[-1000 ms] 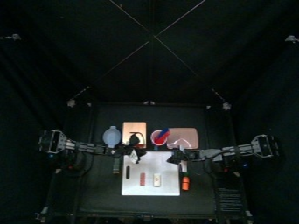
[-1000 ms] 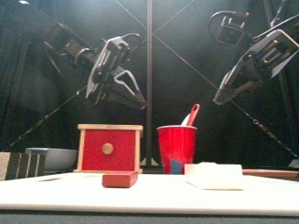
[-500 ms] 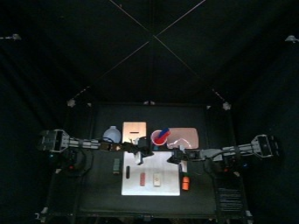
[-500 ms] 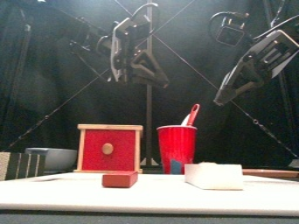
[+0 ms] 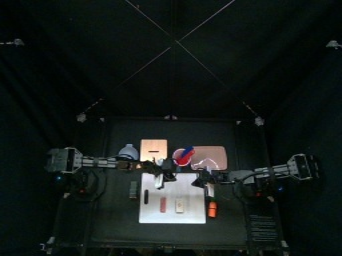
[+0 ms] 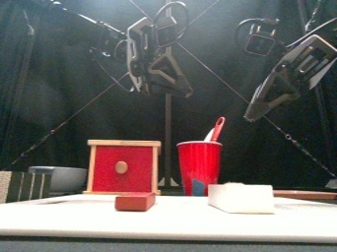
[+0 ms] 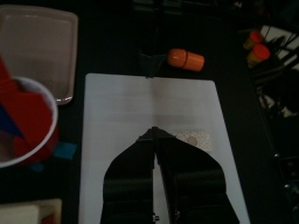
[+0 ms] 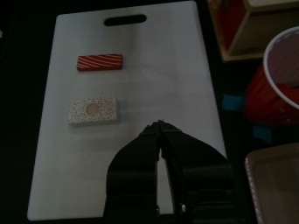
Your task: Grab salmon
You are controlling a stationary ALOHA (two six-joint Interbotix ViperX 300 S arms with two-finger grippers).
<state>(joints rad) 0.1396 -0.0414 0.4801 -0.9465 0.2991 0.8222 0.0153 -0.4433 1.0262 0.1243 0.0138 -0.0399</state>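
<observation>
Jaws: left slightly apart, right together; both high above salmon (image 8: 93, 110) lying on board (image 8: 146, 61).

The red cup (image 8: 278, 84) is cut off by the right wrist view's edge.

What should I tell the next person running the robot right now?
Left hand: high above the table, slightly open, nothing seen in it.
Right hand: raised over the white board, shut, empty.
Salmon: lying on the board beside the speckled white piece, untouched.
Done: nothing grabbed yet.
Left to do: lower a hand, close on the salmon, lift it.
</observation>
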